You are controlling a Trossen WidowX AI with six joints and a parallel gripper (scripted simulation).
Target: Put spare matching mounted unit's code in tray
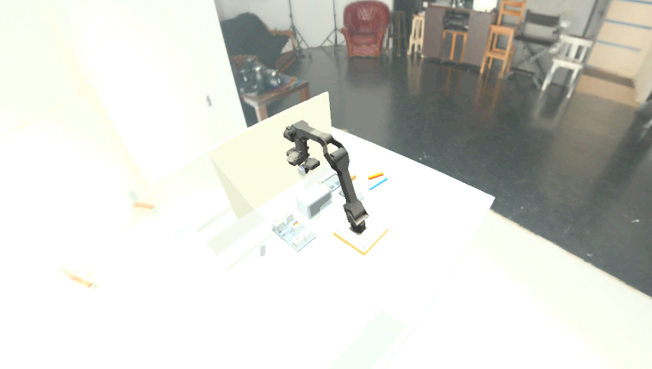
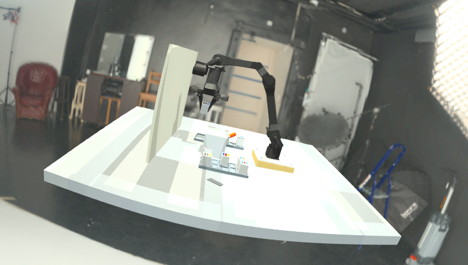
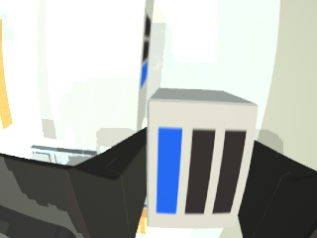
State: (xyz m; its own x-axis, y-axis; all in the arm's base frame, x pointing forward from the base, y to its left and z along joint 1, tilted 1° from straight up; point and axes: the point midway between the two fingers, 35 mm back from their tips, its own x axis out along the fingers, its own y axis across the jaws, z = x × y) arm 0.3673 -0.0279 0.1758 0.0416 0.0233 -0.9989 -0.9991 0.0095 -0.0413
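Observation:
My gripper (image 1: 302, 169) (image 2: 205, 106) (image 3: 190, 135) is shut on a pale block (image 3: 203, 111) striped blue, black, black. It hangs upright, high above the table beside the tall board. The mounted unit looks like the large grey box (image 1: 307, 197) (image 2: 214, 142) below. In the wrist view a narrow slanted face (image 3: 146, 55) bears black, black and blue marks; I cannot be certain whose it is. A blue-grey tray (image 1: 330, 179) (image 2: 198, 137) lies behind the box, partly hidden. Several spares with coloured stripes stand in the front rack (image 1: 298, 250) (image 2: 223, 169).
The tall cream board (image 1: 274, 141) (image 2: 177, 98) stands close to the gripper. An orange cylinder (image 1: 376, 175) (image 2: 232, 134) and a blue stick (image 1: 378, 184) lie beyond the box. A pale block (image 2: 240, 141) stands near them. A dark flat strip (image 1: 262, 250) (image 2: 214, 181) lies before the rack.

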